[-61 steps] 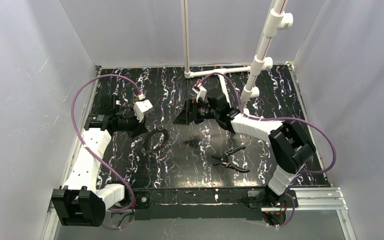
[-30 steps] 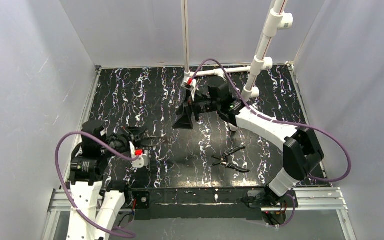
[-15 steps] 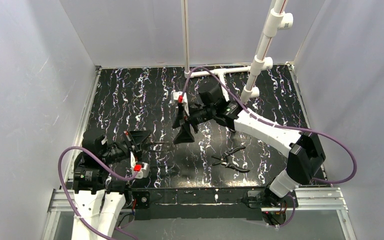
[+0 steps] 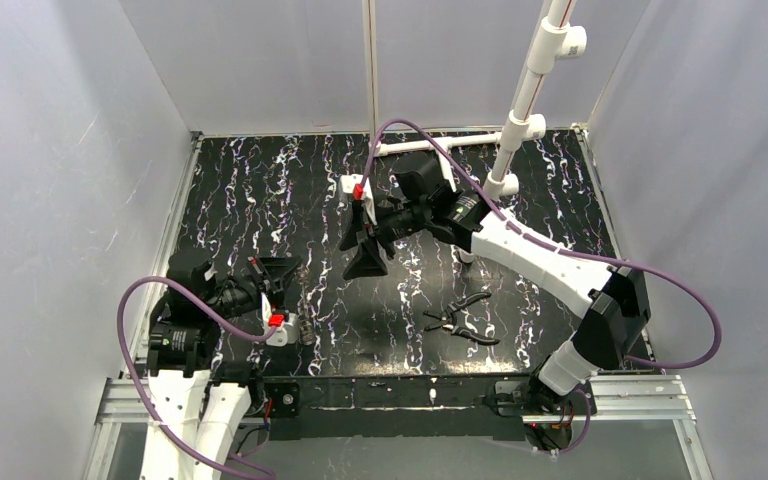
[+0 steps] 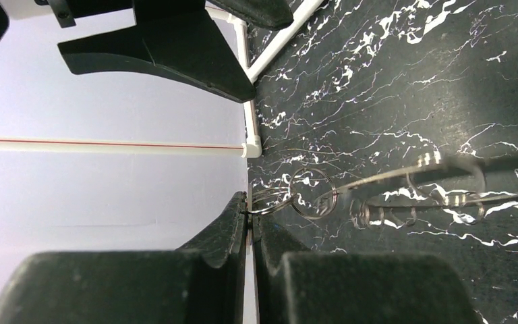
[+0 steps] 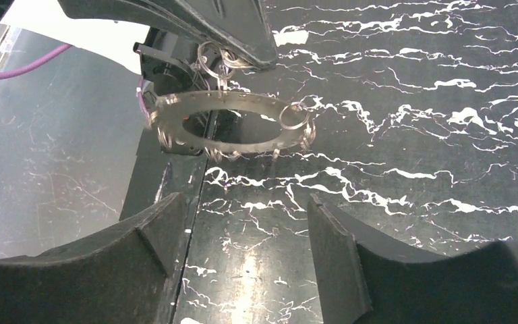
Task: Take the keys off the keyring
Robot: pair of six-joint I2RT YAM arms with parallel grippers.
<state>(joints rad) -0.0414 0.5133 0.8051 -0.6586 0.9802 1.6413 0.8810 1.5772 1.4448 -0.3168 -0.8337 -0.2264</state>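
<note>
The keyring (image 6: 222, 121) is a flat silvery band with holes along its edge and several small wire rings (image 6: 294, 115) threaded through them. It hangs off the table, upright, under my left gripper. My left gripper (image 5: 249, 217) is shut on one small wire ring (image 5: 273, 201) linked to the band, which shows edge-on in the left wrist view (image 5: 438, 177). In the top view my left gripper (image 4: 290, 272) is at the near left. My right gripper (image 4: 362, 250) is open and empty over mid-table, its fingertips (image 6: 165, 223) short of the keyring.
Black-handled pliers (image 4: 460, 320) lie on the dark marbled table (image 4: 260, 190) right of centre near the front. A white pipe frame (image 4: 520, 110) stands at the back. Grey walls close in the left, back and right sides.
My left arm has pulled back to the near left, lifting the keyring off the table. My right gripper has swung left and toward the front, facing the keyring.
</note>
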